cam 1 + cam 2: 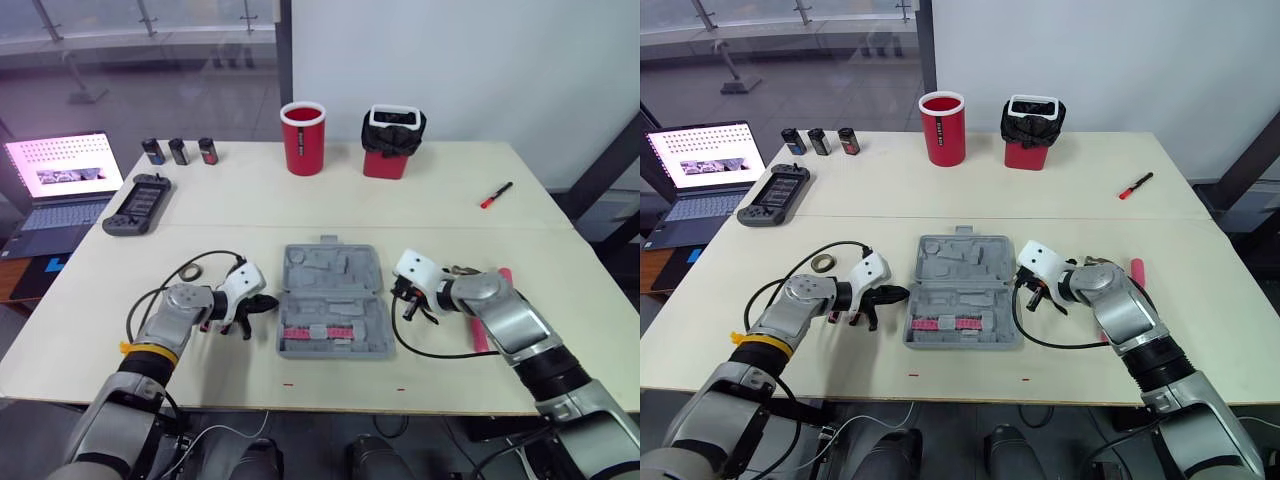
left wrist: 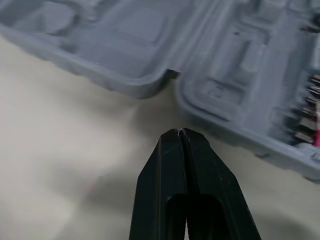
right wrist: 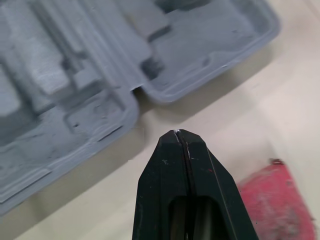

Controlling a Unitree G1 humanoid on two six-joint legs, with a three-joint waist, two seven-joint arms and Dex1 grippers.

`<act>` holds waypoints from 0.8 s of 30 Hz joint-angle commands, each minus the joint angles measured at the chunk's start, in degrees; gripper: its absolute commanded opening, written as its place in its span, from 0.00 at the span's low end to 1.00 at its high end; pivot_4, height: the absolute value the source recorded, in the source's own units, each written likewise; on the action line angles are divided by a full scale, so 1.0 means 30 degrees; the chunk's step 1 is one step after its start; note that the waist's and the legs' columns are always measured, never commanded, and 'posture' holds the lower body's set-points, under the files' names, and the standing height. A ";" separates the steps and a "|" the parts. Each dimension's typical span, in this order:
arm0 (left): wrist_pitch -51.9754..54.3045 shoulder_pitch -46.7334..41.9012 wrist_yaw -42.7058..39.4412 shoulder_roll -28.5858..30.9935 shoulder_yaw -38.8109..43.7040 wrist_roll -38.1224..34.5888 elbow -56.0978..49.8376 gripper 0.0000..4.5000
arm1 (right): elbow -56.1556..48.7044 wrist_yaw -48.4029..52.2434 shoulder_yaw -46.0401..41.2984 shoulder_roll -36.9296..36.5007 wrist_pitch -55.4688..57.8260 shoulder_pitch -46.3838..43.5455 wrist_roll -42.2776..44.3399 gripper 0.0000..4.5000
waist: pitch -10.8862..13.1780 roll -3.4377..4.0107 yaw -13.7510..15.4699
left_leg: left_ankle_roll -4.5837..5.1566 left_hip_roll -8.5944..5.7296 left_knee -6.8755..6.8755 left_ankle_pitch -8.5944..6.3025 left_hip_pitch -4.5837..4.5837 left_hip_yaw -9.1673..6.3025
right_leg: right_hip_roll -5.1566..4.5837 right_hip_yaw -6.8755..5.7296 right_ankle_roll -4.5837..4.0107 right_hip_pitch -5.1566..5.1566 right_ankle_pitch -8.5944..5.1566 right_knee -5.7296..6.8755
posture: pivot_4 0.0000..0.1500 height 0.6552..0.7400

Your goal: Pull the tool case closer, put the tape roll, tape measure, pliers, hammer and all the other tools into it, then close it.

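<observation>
Cream table (image 1: 300,210) carries a grey tool case (image 1: 333,300), which lies open and flat in the middle, near the front edge. A strip of red pieces sits in its near half; the other moulded pockets look empty. The left gripper (image 2: 179,132) is just beside the left side of the case, clenched with its two black fingers pressed together and nothing between them. The right gripper (image 3: 179,132) is just beside the right side, also clenched and empty. A tape roll (image 1: 190,270) lies on the table near the left arm. A red object (image 1: 1137,268) lies partly under the right forearm. At the far side stand a red cup (image 1: 303,138) and a red bin (image 1: 496,195).
</observation>
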 commanded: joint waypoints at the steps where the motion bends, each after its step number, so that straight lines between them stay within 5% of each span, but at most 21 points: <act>1: -0.0296 -0.0704 0.0089 -0.0174 -0.0328 0.0596 0.0054 0.02 | 0.0497 0.0203 0.0516 0.0469 -0.0185 -0.0800 -0.0616 0.00 | 0.0000 0.0000 0.0017 | 0.0000 -0.0002 0.0003 0.0000 0.0000 0.0001 | -0.0002 0.0000 0.0001 0.0000 0.0001 0.0000 | 1.00 0.98; 15: -0.1695 -0.1140 -0.0704 -0.1158 -0.0891 0.1426 0.1978 0.02 | 0.0478 0.1786 0.2661 0.2316 -0.0140 -0.1579 -0.1941 0.00 | -0.0011 0.0014 0.0011 | 0.0001 -0.0004 0.0022 0.0004 0.0036 -0.0014 | 0.0000 -0.0014 0.0007 0.0041 0.0005 0.0007 | 1.00 0.98; 24: -0.0748 0.1672 -0.1480 -0.0569 -0.1171 0.1187 -0.1553 0.02 | -0.3572 0.2761 0.3252 0.2105 0.1587 0.0329 -0.2258 0.00 | -0.0047 0.0032 -0.0037 | 0.0016 -0.0001 -0.0012 -0.0007 0.0040 -0.0020 | -0.0001 -0.0014 0.0018 0.0032 -0.0004 0.0010 | 1.00 0.98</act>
